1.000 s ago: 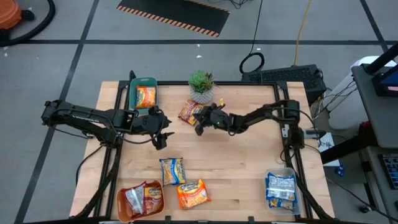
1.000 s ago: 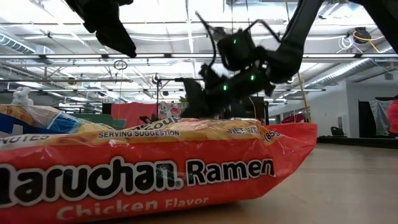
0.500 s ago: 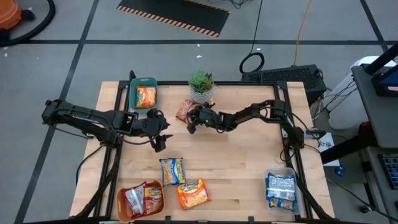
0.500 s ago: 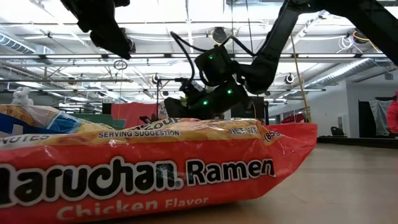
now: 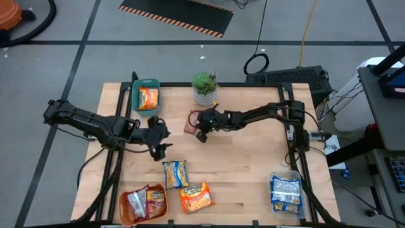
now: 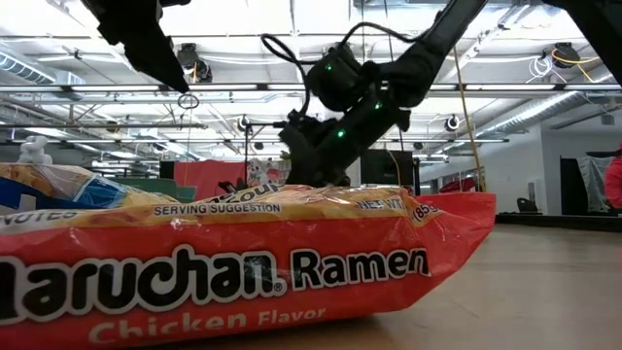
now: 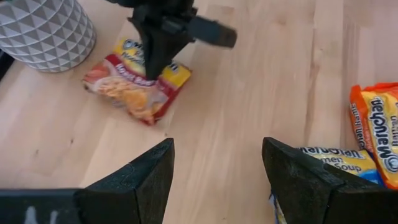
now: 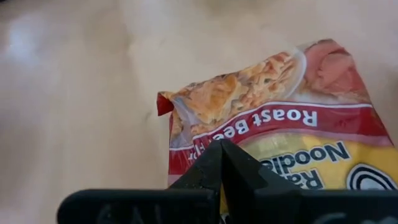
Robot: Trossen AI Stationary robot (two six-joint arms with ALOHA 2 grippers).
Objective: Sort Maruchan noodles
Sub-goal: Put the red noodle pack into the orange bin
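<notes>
High view: bins part-filled, right gripper (image 5: 200, 124) shut empty above the roast-beef packet (image 5: 190, 121), left gripper (image 5: 159, 139) spread empty, three packets (image 5: 175, 173) loose.

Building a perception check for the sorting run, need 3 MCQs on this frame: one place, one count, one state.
1. Where is the Roast Beef packet?
A. Hanging off the table's edge
B. On the table beside the plant pot
C. On top of another packet

2. How many packets lie loose on the table, outside any bin?
A. One
B. Three
C. Six

3. What state is the left claw in?
A. Open, holding nothing
B. Shut on a packet
C. Shut, empty

Key:
1. B: it lies flat on the wood next to the pot.
2. B: the Roast Beef packet, the blue-and-yellow packet and the orange packet.
3. A: the left wrist view shows its fingers apart with only bare wood between.
</notes>
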